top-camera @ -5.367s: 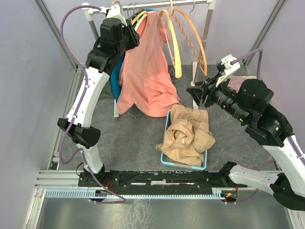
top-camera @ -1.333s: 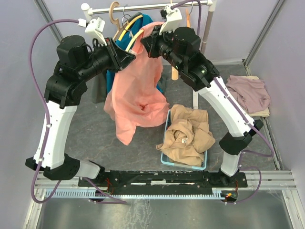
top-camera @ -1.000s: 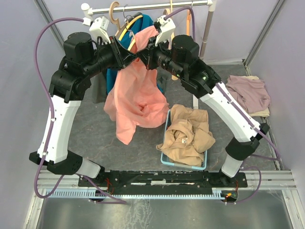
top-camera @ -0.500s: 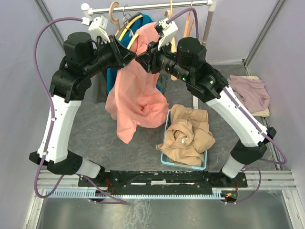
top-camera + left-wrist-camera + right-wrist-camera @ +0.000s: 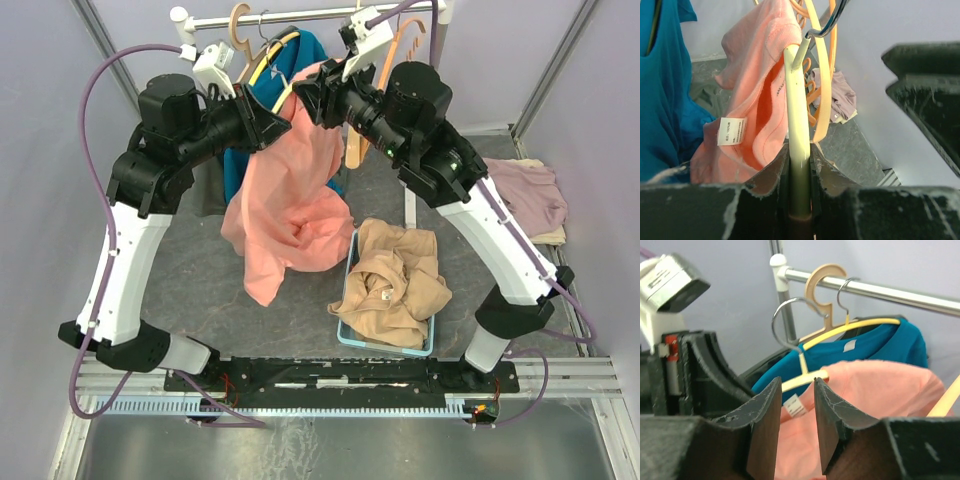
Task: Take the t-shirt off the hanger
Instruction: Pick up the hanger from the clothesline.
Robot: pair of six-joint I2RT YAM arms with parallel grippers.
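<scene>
The salmon t-shirt hangs from a cream hanger with a metal hook, held in front of the rail. My left gripper is shut on the hanger's cream bar; in the left wrist view the shirt's collar with its white label drapes left of the bar. My right gripper is open, facing the left gripper just above the shirt's collar. In the right wrist view the hanger's bar and the salmon cloth show between and behind the spread fingers.
A teal shirt on a yellow hanger hangs on the metal rail behind. Empty orange hangers and a wooden hanger also hang there. A blue basket holds a tan garment. A mauve garment lies at the right.
My right gripper has risen a little and moved toward the rail, now opening again by the collar. The left gripper has closed on the hanger; the shirt has come forward off the rail.
</scene>
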